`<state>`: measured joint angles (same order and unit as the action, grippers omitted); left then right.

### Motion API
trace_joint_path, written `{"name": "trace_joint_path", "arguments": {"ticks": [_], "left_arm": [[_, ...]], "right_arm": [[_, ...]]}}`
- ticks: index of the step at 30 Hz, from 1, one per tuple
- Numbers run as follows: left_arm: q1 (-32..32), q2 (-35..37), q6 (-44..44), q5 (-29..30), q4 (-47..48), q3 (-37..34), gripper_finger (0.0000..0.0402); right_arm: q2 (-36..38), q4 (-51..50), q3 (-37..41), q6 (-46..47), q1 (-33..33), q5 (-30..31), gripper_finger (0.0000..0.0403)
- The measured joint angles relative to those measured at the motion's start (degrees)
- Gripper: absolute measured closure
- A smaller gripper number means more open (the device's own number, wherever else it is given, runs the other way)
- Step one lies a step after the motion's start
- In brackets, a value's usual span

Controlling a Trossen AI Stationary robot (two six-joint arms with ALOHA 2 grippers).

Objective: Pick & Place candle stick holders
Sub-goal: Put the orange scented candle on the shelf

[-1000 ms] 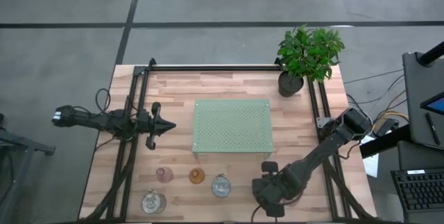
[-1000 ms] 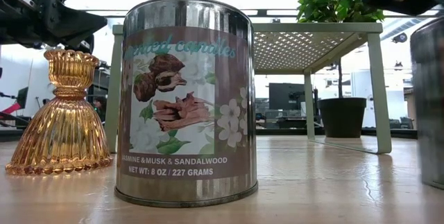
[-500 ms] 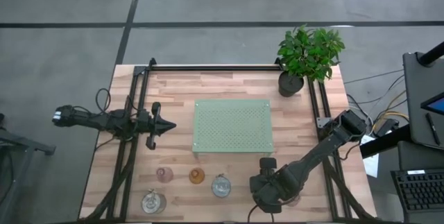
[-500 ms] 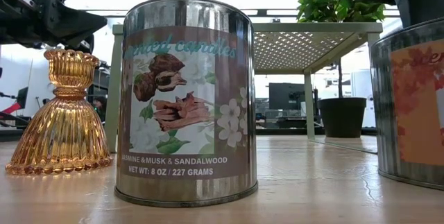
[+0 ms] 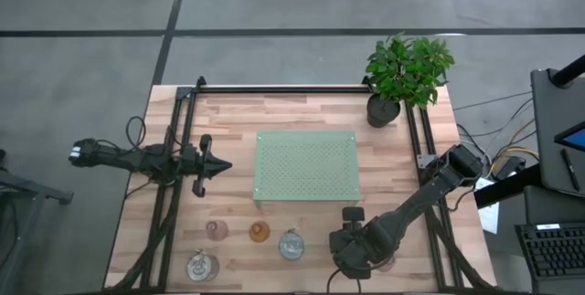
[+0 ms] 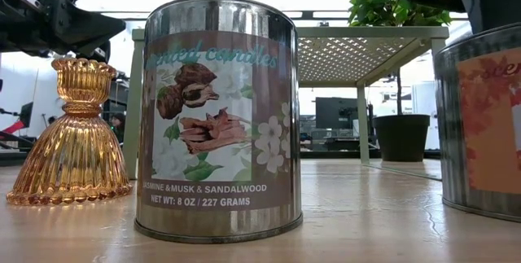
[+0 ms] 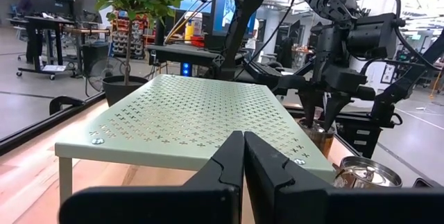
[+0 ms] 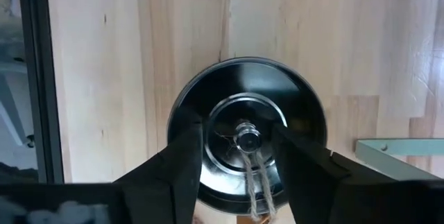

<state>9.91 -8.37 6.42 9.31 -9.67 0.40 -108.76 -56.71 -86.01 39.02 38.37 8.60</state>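
Observation:
My right gripper [image 8: 239,130] points down at the closed lid of a silvery candle tin [image 6: 484,124] near the table's front, right of centre [image 5: 352,243]. Its fingers are spread on either side of the lid's knob. A second silvery tin [image 5: 292,245], an amber ribbed holder [image 5: 260,232], a pale pink holder [image 5: 217,230] and a third lidded tin [image 5: 202,265] stand on their bases near the front edge. The green perforated tray [image 5: 306,165] stands on legs at the table's middle. My left gripper [image 5: 215,164] is shut and empty, left of the tray. My right gripper comes from above, pointing down, with both fingers [image 8: 184,158] above the tin's lid, around its knob. Their tips are over the dark, shiny lid [image 8: 173,123]; dark on dark, so I cannot tell whether they touch. The tin stands upright with its base [image 6: 480,208] on the table.
A potted green plant [image 5: 407,68] stands at the far right corner. Black frame rails [image 5: 183,149] run along the table's left, right and far sides. In the low view the labelled tin [image 6: 216,116] and the amber holder [image 6: 73,137] stand close to the front edge.
My right gripper has gone a little toward the table's left edge. The tin under it has moved the same way, upright, and has stood still for the last half second.

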Motion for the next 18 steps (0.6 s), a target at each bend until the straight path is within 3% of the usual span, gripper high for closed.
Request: {"name": "trace_joint_path", "arguments": {"ticks": [18], "left_arm": [[0.0, 0.0, 0.0, 0.0, 0.4, 0.0, 0.0390]], "right_arm": [[0.0, 0.9, 1.1, -0.2, 0.0, 0.3, 0.0329]]}}
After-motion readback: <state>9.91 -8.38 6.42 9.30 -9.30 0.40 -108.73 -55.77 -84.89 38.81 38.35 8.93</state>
